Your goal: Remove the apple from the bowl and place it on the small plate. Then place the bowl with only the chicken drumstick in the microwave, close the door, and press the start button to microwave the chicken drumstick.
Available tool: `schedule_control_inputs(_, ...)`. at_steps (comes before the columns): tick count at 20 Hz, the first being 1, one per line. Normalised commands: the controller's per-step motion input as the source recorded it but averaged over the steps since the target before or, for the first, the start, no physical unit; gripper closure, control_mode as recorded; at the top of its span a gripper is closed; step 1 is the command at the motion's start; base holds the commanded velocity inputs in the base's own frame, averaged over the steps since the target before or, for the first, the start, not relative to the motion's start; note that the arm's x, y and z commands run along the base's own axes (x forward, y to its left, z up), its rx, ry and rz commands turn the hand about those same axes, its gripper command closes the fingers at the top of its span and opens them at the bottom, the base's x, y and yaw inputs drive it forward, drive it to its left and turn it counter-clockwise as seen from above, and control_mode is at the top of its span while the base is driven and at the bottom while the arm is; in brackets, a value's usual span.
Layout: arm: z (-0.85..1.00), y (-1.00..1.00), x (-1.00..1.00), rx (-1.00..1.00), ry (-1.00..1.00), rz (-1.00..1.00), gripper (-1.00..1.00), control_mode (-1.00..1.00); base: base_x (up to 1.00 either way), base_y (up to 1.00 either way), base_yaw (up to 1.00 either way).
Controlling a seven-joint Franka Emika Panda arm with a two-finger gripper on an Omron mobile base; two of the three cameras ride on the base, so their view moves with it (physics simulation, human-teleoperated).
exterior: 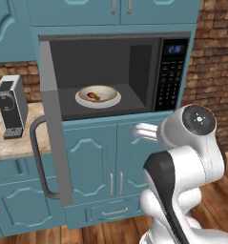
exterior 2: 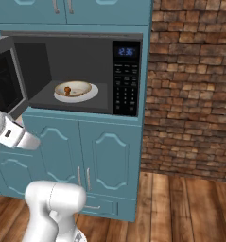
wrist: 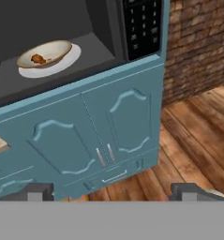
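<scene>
Hand (wrist: 112, 191) | fingers wide apart | holds nothing | touches nothing

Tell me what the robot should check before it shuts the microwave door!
1. Bowl sits inside the microwave: ok.
2. Only the chicken drumstick lies in the bowl, no apple: ok.
3. Bowl rests on the white disc, back from the front edge: ok.
4. Door swung wide open, handle free: ok.
5. Fingers spread apart, holding nothing: ok.
6. Apple on the small plate: cannot tell.
</scene>
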Motion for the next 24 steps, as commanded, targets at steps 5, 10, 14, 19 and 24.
schedule_control_inputs(5,0.09,0.0,-1.0,-0.22,-0.06,0.22,-1.0,-1.0,0.0,0.0,0.0)
schedule_control_inputs(10,0.19,0.0,-1.0,-0.27,-0.03,0.27,-1.0,-1.0,0.0,0.0,0.0)
schedule_control_inputs(14,0.12,0.06,-0.98,-0.27,-0.04,0.28,-1.0,-1.0,0.0,0.0,0.0)
schedule_control_inputs(19,0.06,0.53,-0.28,-0.3,-0.02,0.32,-1.0,-1.0,0.0,0.0,0.0)
schedule_control_inputs(24,0.0,0.82,0.0,-0.28,-0.02,0.31,-1.0,-1.0,0.0,0.0,0.0)
